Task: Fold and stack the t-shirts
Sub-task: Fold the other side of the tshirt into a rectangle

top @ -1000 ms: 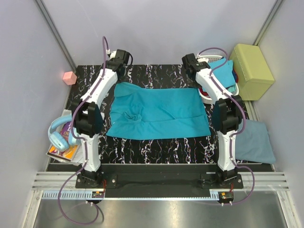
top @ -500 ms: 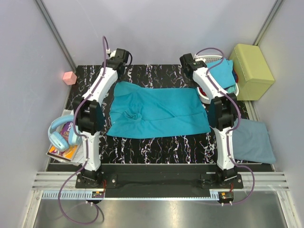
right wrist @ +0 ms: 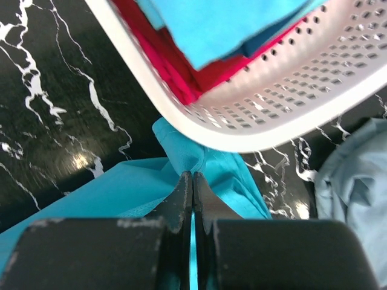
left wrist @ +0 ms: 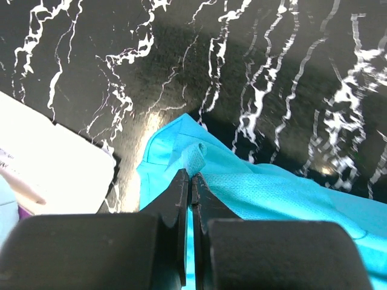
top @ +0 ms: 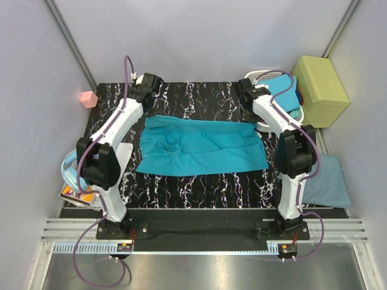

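A large teal t-shirt [top: 199, 148] lies spread across the black marbled table [top: 199, 193]. My left gripper [top: 147, 113] is shut on a pinch of its far left edge, seen up close in the left wrist view [left wrist: 191, 175]. My right gripper [top: 253, 115] is shut on the far right corner [right wrist: 192, 175], just below the basket's rim. A dusty grey-blue t-shirt [top: 326, 181] lies folded at the near right. Bright blue [right wrist: 224, 24] and red [right wrist: 181, 66] t-shirts sit in the white basket [top: 261, 77].
A yellow-green padded box [top: 319, 90] stands at the far right beside the basket. Light blue headphones [top: 72, 172] rest on a book and white paper [left wrist: 48, 163] at the left edge. A pink cube [top: 89, 98] sits at the far left.
Both grippers have drawn the shirt's far edge toward the near side, so the cloth spans less depth. Both elbows swung outward. The grips have not changed.
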Tool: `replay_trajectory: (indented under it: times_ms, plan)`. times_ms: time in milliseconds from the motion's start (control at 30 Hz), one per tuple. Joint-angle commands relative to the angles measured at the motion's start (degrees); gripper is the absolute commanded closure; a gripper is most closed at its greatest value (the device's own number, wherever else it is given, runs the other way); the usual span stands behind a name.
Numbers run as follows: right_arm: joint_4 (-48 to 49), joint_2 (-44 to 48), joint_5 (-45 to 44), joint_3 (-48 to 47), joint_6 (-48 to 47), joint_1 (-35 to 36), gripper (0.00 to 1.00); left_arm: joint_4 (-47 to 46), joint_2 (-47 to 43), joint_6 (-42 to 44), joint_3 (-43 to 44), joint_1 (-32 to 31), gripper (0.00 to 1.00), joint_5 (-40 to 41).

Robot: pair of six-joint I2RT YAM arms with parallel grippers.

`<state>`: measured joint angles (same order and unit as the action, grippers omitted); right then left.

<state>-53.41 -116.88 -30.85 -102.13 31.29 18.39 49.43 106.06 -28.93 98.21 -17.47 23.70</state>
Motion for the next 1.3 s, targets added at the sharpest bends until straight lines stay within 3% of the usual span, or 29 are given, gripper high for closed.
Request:
replay_trajectory:
  times_ms: [0, 333, 833, 933, 967, 1000, 1067, 1100, 1167, 1267]
  plan:
    - [1.8, 6.7, -2.2, 4.2, 0.9, 0.3, 1.00, -1.4, -6.4, -0.3, -4.5, -1.5, 1.00, 3.0]
    - [3.6, 13.3, -2.0, 17.1, 3.4, 2.9, 1.00, -3.4, -14.1, -4.1, -20.9, -5.2, 1.00, 3.5]
    - [5.3, 15.6, -0.2, 27.5, 6.4, 5.2, 1.00, -5.7, -14.9, -6.8, -31.1, -6.5, 1.00, 3.4]
    - [6.3, 15.9, 0.3, 26.9, 5.7, 5.2, 0.92, -5.7, -14.6, -7.2, -30.8, -6.8, 0.68, 3.8]
    - [6.6, 16.1, 0.4, 26.4, 5.0, 5.2, 0.81, -5.5, -14.6, -7.2, -30.5, -6.9, 0.60, 4.5]
    - [6.8, 16.4, 0.3, 25.1, 4.7, 5.2, 0.75, -5.5, -15.0, -7.2, -29.6, -7.0, 0.44, 5.0]
    - [6.7, 16.6, 0.0, 23.3, 3.5, 5.2, 0.61, -5.3, -15.5, -7.1, -28.4, -7.1, 0.30, 6.7]
    - [6.7, 16.7, -0.1, 21.5, 3.3, 5.2, 0.56, -5.2, -16.2, -6.9, -27.0, -7.3, 0.14, 7.3]
    - [6.7, 16.7, -0.4, 19.3, 2.0, 5.2, 0.50, -5.0, -16.7, -6.5, -25.2, -7.4, 0.03, 9.1]
    - [6.5, 16.2, 0.2, 14.0, 0.4, 5.2, 0.47, -5.0, -16.9, -5.2, -21.2, -7.3, 0.01, 9.9]
